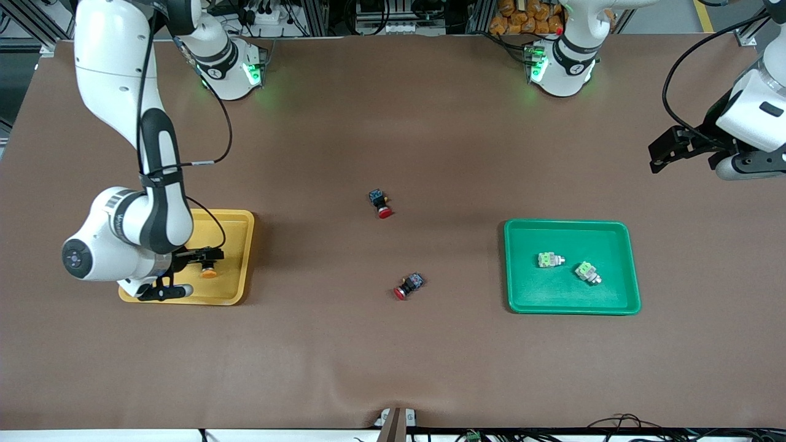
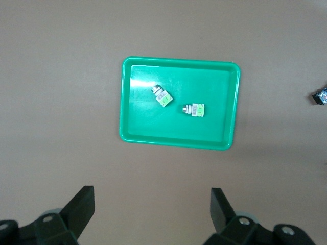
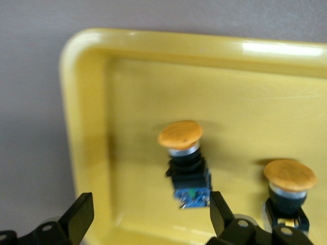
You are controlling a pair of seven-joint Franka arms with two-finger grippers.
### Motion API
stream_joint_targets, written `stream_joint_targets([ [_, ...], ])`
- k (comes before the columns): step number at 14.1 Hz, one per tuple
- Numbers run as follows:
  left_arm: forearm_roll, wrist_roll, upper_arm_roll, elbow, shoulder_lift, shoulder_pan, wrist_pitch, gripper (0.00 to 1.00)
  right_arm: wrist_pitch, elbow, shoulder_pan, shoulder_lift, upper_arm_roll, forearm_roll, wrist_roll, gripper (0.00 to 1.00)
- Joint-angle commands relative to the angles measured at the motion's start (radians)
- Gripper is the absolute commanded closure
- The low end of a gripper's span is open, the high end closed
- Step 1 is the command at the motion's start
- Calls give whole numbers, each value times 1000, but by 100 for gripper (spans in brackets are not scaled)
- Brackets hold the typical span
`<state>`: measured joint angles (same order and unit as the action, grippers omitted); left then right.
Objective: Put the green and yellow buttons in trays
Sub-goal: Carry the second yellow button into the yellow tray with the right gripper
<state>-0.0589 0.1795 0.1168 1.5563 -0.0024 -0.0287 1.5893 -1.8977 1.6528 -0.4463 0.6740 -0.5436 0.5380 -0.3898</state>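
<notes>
Green and yellow buttons all sit in matching trays.
Right pincer gapes empty over the yellow tray (apparently sorted by colour); left pincer, spread, waits.

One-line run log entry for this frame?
left gripper open, waiting | right gripper open over yellow tray | green buttons in green tray

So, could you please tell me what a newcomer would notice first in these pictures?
Probably the two bright trays: the green tray toward the left arm's end holds both green buttons, and the yellow tray toward the right arm's end holds two yellow buttons. The right gripper hangs over the yellow tray with fingers open, while two red-capped switches lie on the table between the trays.
</notes>
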Motion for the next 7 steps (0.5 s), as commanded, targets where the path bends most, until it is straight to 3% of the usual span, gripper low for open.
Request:
stream_joint_targets([
  [1, 16, -9, -11, 27, -39, -7, -23, 0, 68, -47, 29, -28, 14, 17, -6, 0],
  [7, 8, -11, -20, 25, -39, 4, -32, 0, 138, -114, 50, -33, 13, 17, -8, 0],
])
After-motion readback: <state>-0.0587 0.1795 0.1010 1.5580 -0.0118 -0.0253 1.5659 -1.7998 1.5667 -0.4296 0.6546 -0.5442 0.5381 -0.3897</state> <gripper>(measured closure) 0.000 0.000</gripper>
